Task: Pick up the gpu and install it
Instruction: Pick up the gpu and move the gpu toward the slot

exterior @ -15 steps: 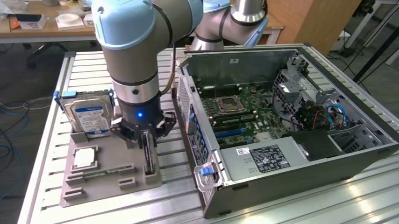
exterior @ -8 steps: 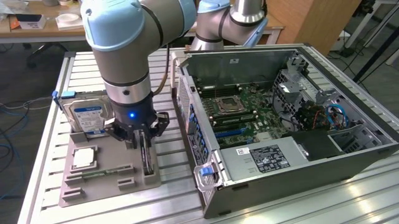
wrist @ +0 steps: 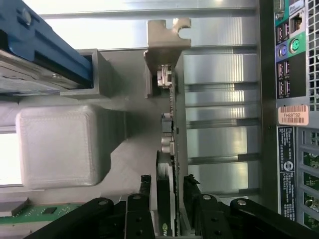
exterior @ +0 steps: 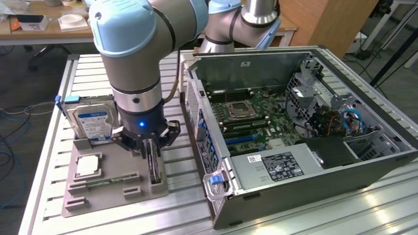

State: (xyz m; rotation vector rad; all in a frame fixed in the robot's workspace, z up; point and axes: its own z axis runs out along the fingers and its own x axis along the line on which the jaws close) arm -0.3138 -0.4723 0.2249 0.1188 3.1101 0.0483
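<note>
Gpu (exterior: 154, 169) stood on edge in grey holder (exterior: 104, 196), exterior view's lower left; straddled by gripper (exterior: 152, 152) fingers (wrist: 145, 185), unclamped. Lift, installation outstanding.

Slatted aluminium table (exterior: 46, 161); wooden desk (exterior: 39, 34) behind; wooden cabinet (exterior: 326, 22); cables (exterior: 10, 147) on grey floor (exterior: 26, 85).

the gpu (wrist: 168, 149) stands on edge in the grey holder (exterior: 104, 193), the jaws straddling it with a slim gap on each side. the upright hard drive (exterior: 91, 122) stands near on the exterior view's left. on the right the computer case (exterior: 196, 127) wall is close, with a strip of bare tabletop (exterior: 179, 171) between. the case lies open upward, with free room over the motherboard (exterior: 261, 112).
</note>
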